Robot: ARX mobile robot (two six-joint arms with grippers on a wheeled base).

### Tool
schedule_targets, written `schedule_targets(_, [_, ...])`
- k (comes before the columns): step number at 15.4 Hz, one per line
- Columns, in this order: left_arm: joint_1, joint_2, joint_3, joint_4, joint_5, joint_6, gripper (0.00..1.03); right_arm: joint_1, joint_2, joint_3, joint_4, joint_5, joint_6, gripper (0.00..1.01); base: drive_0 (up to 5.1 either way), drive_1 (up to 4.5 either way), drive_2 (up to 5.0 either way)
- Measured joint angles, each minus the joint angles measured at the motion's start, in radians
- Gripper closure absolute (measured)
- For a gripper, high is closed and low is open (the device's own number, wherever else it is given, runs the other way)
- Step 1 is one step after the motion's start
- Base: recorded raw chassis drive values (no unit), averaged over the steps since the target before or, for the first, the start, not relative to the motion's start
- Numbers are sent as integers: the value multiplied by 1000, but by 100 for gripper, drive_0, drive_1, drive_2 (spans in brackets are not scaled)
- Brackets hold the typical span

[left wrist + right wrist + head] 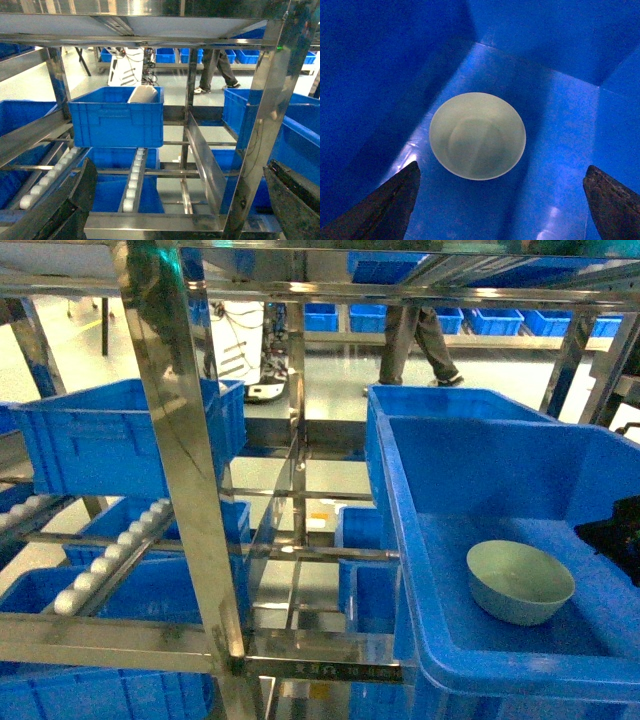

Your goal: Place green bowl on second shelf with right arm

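Steel rack [190, 480] of shiny metal fills the head view, with smooth uprights and white rollers [110, 555] on the left rails. Blue crates sit on several tiers. Behind the rack there is a pale glossy floor, more blue crates in a row, and the legs of a person [420, 340] walking.

The bowl [520, 581] stands on the floor of the big crate [430, 540] at the right, on the second shelf. It is upright, mouth facing up, slightly tilted toward the camera in the head view. It is round, so no long axis can be told. It touches only the crate floor, apart from the walls.

In the right wrist view the right gripper [502, 205] hangs above the bowl with its dark fingers [390, 205] spread wide, holding nothing. The left gripper [182, 205] also has its fingers wide apart, facing a crate [117, 122] that holds a white object [144, 94].
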Motion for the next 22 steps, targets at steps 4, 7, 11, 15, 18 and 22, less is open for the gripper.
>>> schedule_targets(4, [0,0,0,0,0,0,5,-33,-129,-104,8,-45,-2,3,0,0,0])
schedule_targets(7, [0,0,0,0,0,0,5,-35,-330,-197,-40,-100,11,3,0,0,0])
schedule_targets(11, [0,0,0,0,0,0,5,22,-649,-301,-169,-150,41,3,0,0,0])
schedule_targets(15, [0,0,0,0,0,0,5,73,-983,-375,-374,-156,54,3,0,0,0])
schedule_targets(18, [0,0,0,0,0,0,5,19,-1190,-391,-546,-185,57,3,0,0,0])
schedule_targets(22, [0,0,0,0,0,0,5,-53,-1263,-425,-599,-200,19,3,0,0,0])
